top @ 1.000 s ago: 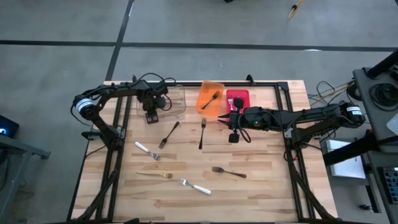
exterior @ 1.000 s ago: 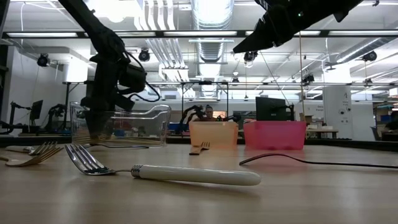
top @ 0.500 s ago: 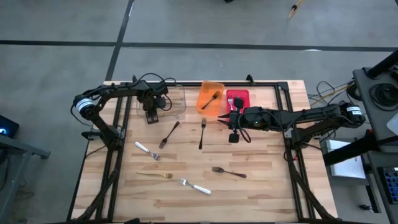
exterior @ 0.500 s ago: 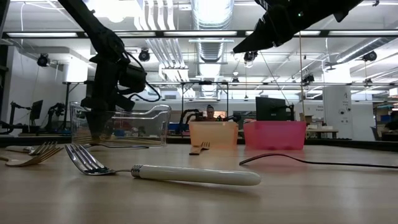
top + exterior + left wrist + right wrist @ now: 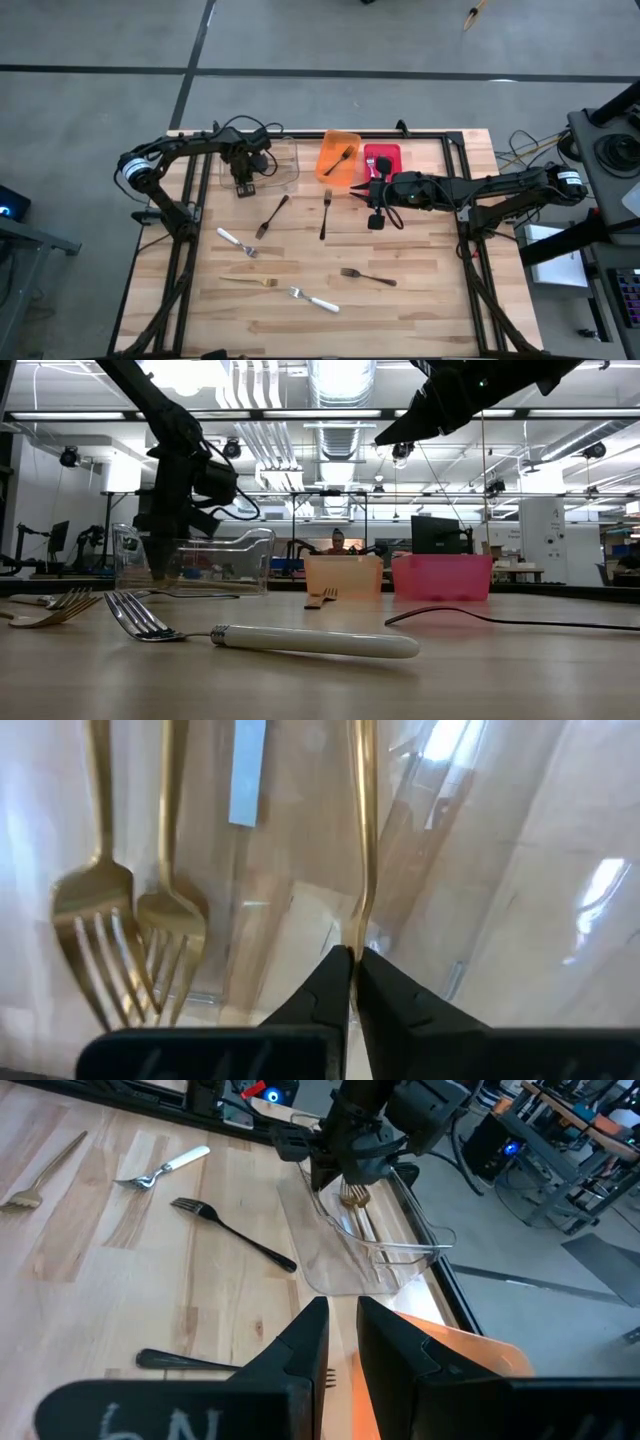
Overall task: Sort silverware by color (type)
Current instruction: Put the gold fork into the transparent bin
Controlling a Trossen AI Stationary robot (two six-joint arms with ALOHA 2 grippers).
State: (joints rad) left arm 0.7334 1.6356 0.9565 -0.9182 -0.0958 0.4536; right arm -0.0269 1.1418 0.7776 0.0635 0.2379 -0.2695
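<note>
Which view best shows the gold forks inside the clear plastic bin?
The left wrist view: two gold forks lie side by side in the clear plastic bin, tines plainly visible. The right wrist view shows them small under the left gripper; the high and low views barely show them.

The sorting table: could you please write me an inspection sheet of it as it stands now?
Surface: wooden table, boards bare between the pieces.
Job's things: loose on the table are three black forks, two white-handled forks and one gold fork; two gold forks lie in the clear bin; one fork lies in the orange bin.
Clutter: nothing seen.
Grippers: left gripper shut at the clear bin, a gold handle ending at its tips, grip unclear; right gripper beside the red bin, jaws slightly apart, empty.
Cables: black loops on the left arm.
Surroundings: grey floor; a lab room with a person far behind.
</note>
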